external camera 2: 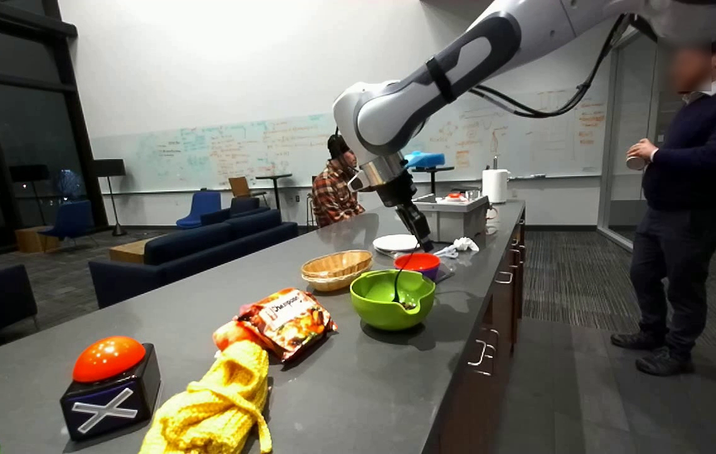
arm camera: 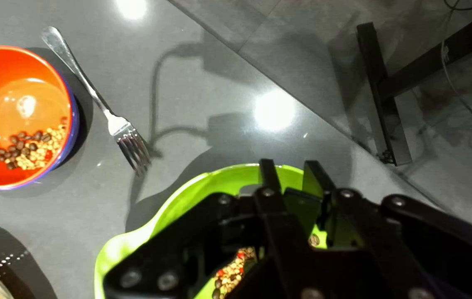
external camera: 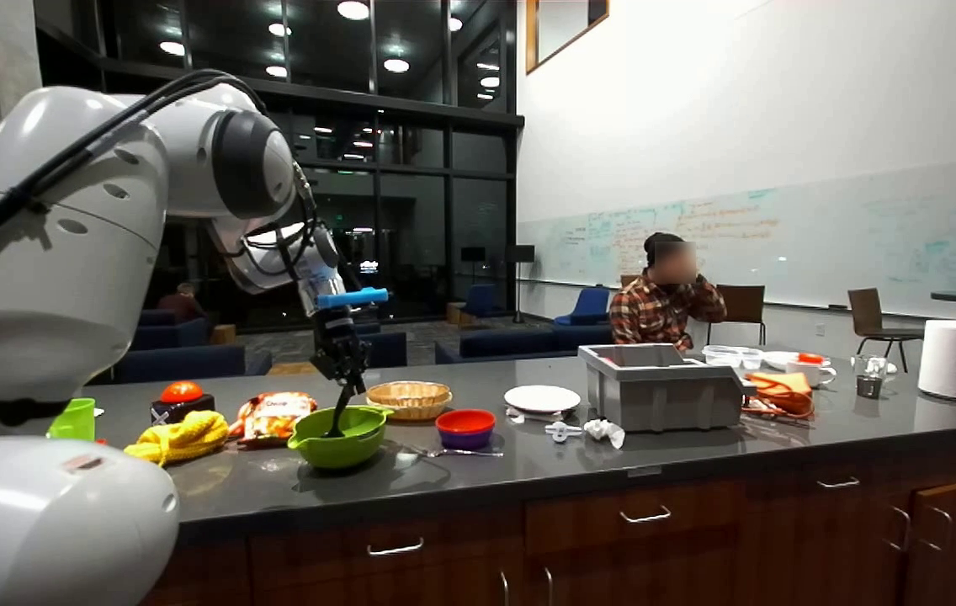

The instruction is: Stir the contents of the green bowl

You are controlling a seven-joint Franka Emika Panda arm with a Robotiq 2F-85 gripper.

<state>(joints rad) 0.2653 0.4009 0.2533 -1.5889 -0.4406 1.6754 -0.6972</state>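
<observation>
The wide lime-green bowl [external camera: 335,452] stands upright on the counter in both exterior views [external camera 2: 391,315]. It fills the lower middle of the wrist view [arm camera: 124,245]. Its contents, pale grains with dark beans and red bits [arm camera: 232,270], lie at the bottom. My gripper [external camera: 350,389] is above the bowl [external camera 2: 426,244], with its black fingers [arm camera: 291,168] a little apart. They are shut on the handle of a thin black utensil [arm camera: 302,205]. The utensil reaches down into the bowl in both exterior views [external camera: 338,417] [external camera 2: 398,274]. Its lower end is hard to make out.
A red and purple bowl [arm camera: 22,91] with some beans and a fork [arm camera: 124,135] lie beside the green bowl. A wicker basket [external camera 2: 336,268], a chip bag [external camera 2: 288,321], a yellow knitted thing [external camera 2: 213,403] and a red button box [external camera 2: 109,384] are near. A grey bin [external camera: 667,400] stands farther along.
</observation>
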